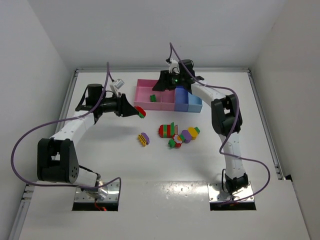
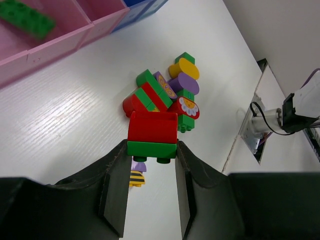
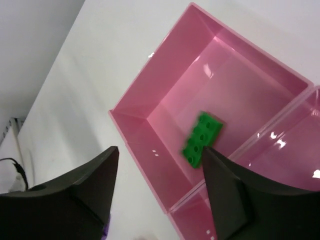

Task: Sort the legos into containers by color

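Over the wide pink plastic bin, right claw with fingers apart and nothing between them — one flat green brick down inside that bin. Off to the side of the bins, above the white table, left claw shut tight on a red brick with a green brick stuck under it. Between the arms, near the bins but not in them, a little pile of mixed bricks, with a yellow-and-purple striped one a bit apart from it.

Trouble ahead, at a guess: two colours joined in one grip — easy to drop both together and end up with red mixed in with green. Seems pinched mostly at the green bottom piece too, so maybe a slip or a pop-apart on the way.

Hard to tell about the green brick in the bin: lying flat or not quite settled, a bit blurred. Mostly cut off in the wrist views: the two blue bins. Hidden behind the held bricks: part of the pile.
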